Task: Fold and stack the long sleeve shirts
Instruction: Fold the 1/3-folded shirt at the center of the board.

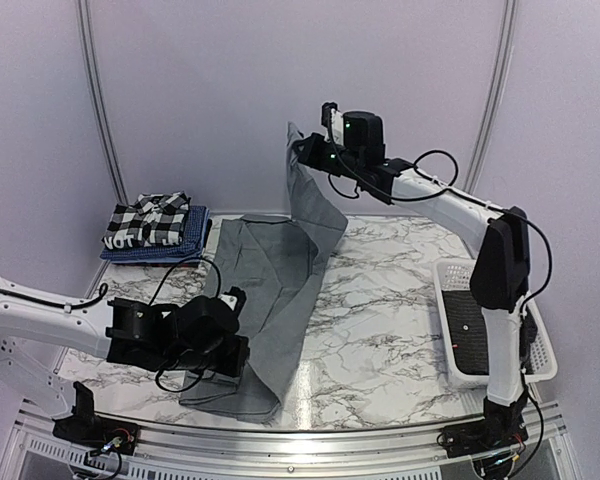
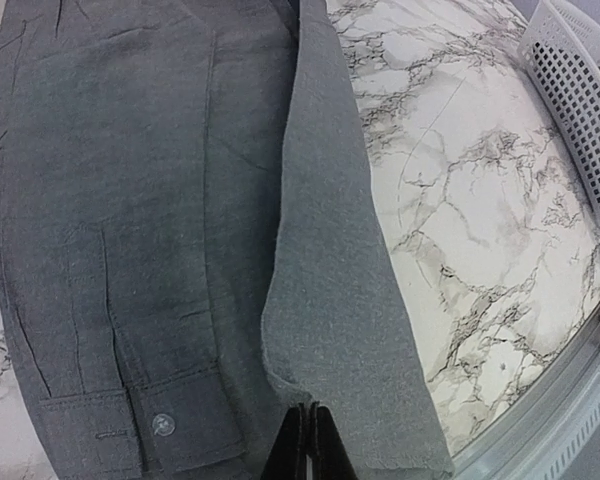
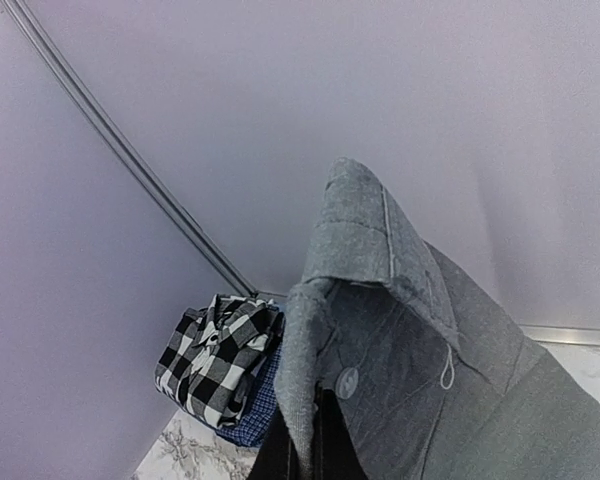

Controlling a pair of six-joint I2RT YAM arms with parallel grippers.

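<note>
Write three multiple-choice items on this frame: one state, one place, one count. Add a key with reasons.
1. The grey shirt lies on the table. Its collar end is:
A) lying flat
B) held up by the right gripper
C) folded under the hem

2. The checked shirt sits:
A) on the blue shirt, far left
B) beside the right arm's base
C) under the grey shirt

3. Folded shirts visible in the far-left stack:
A) one
B) four
C) two

Key:
1. B: the top view shows the collar hanging from the right gripper, well above the marble, with the jaws shut on it.
2. A: the top and right wrist views both show checks lying over blue.
3. C: only the checked and blue layers show.
</note>
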